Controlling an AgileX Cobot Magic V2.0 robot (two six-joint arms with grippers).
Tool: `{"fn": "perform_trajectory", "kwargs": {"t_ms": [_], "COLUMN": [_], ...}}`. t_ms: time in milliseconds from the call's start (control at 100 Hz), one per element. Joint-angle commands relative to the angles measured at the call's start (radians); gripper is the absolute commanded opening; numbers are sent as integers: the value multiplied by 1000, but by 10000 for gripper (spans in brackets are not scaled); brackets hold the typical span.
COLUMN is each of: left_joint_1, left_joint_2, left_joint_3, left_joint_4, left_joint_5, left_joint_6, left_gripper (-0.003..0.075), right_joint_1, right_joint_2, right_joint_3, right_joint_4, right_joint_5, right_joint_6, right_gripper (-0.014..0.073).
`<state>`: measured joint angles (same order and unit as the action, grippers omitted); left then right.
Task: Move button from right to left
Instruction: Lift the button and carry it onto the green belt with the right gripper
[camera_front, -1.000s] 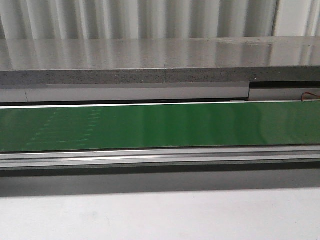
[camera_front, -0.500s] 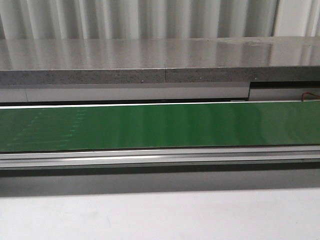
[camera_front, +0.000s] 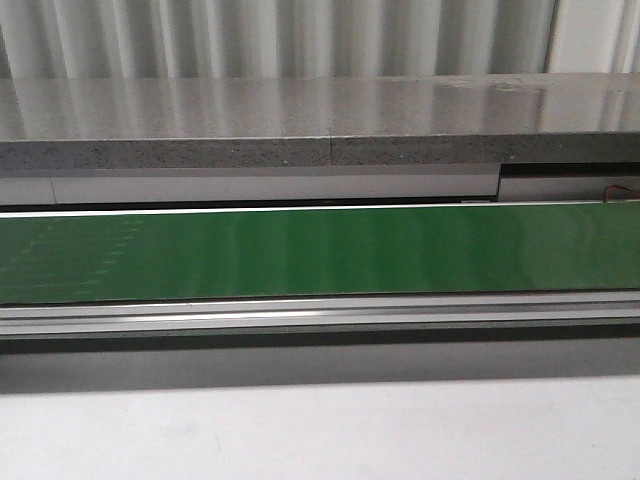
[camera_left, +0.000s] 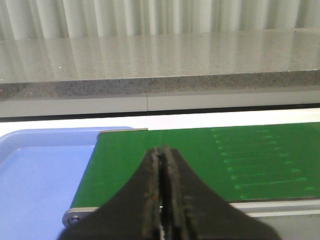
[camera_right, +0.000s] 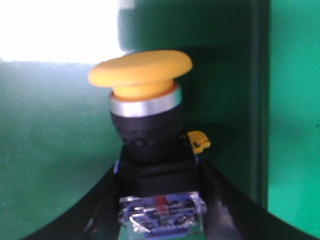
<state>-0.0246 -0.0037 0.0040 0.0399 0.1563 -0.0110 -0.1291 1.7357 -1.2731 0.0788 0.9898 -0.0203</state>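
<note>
In the right wrist view my right gripper (camera_right: 159, 187) is shut on the button (camera_right: 145, 107), gripping its dark body between the two black fingers (camera_right: 227, 205). The button has a round yellow-orange cap, a silver ring, a dark collar and a blue-edged rear block with metal contacts. It hangs over the green belt (camera_right: 45, 150). In the left wrist view my left gripper (camera_left: 161, 152) is shut and empty over the left end of the green belt (camera_left: 200, 160). Neither gripper nor the button shows in the front view, only the green belt (camera_front: 320, 250).
A blue tray (camera_left: 40, 175) lies just off the belt's left end. A grey stone ledge (camera_front: 300, 125) runs behind the belt, with a corrugated wall beyond. A metal rail (camera_front: 320, 315) and a white table surface (camera_front: 320, 430) lie in front.
Faint light marks on the belt have drifted leftward across the front view. No gripper or button has entered that view.
</note>
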Motion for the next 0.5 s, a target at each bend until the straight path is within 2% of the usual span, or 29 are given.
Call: {"fn": "perform_trajectory", "kwargs": {"t_ms": [0,210,490], "left_joint_1": [1,1,1], "left_joint_2": [-32,-32,-32], "left_joint_3": [39,39,39], "left_joint_4": [-5,-5,-5], "left_joint_5": [-76,-76,-76], "left_joint_6": [-10,-10,-10], "left_gripper": [-20,-20,-20], "right_joint_1": [-1,-1,45], "right_joint_2": [-34,-65,-190], "right_joint_3": [-20,-20,-1], "right_joint_4": [-5,15,32], "right_joint_5": [-15,-41,-37], "right_joint_6": [3,-24,-96], "right_gripper": [350,552,545]}}
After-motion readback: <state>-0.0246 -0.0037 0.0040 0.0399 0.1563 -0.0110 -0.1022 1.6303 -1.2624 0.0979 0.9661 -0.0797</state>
